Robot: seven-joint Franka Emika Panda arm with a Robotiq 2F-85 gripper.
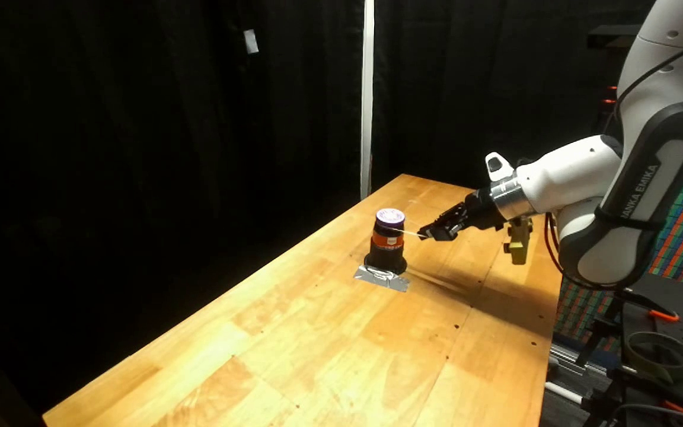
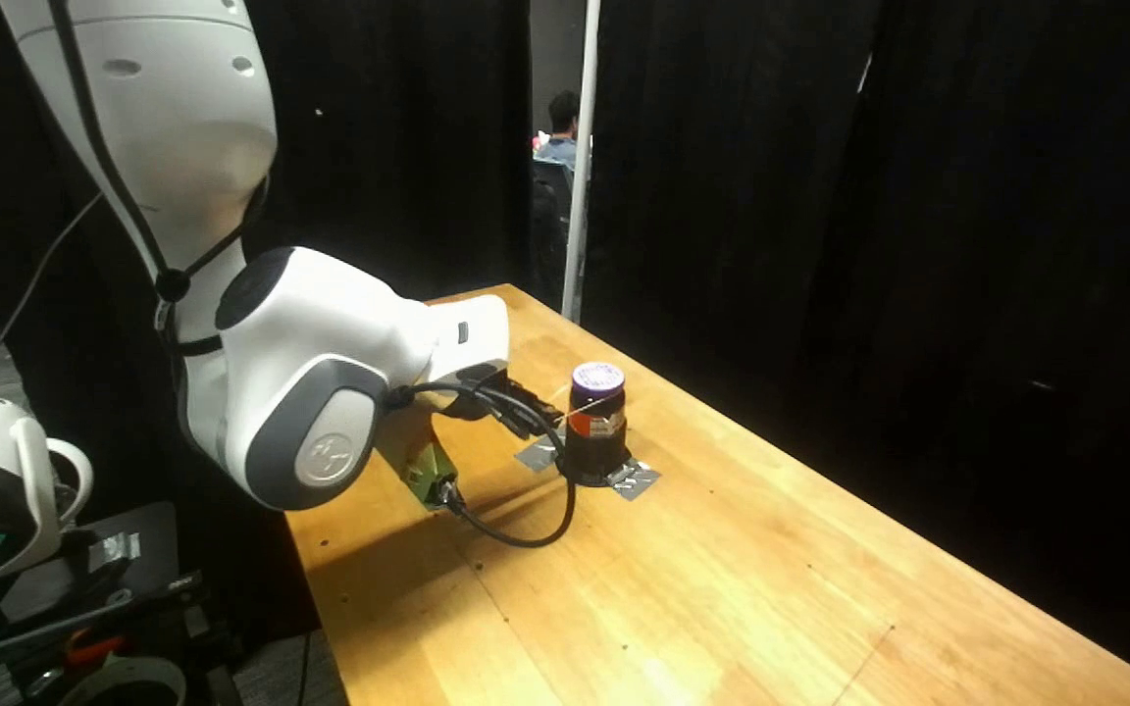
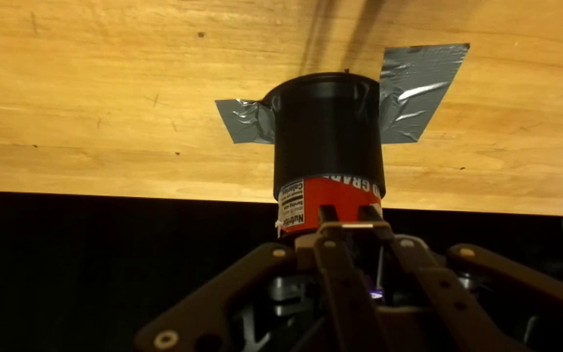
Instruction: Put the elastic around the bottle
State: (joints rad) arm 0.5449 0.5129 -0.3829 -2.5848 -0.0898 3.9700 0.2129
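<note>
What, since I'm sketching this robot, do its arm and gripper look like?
The Franka Emika Panda arm has rounded white segments, dark grey panels, one lettered EMIKA, and a strapped-on black cable. The Robotiq gripper looks black, with jointed fingers and a silver collar behind.

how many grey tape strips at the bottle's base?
2. In the wrist view, a left strip and a right strip, one on each side of the black base. Any on the base's far side from that camera may be hidden.
</note>
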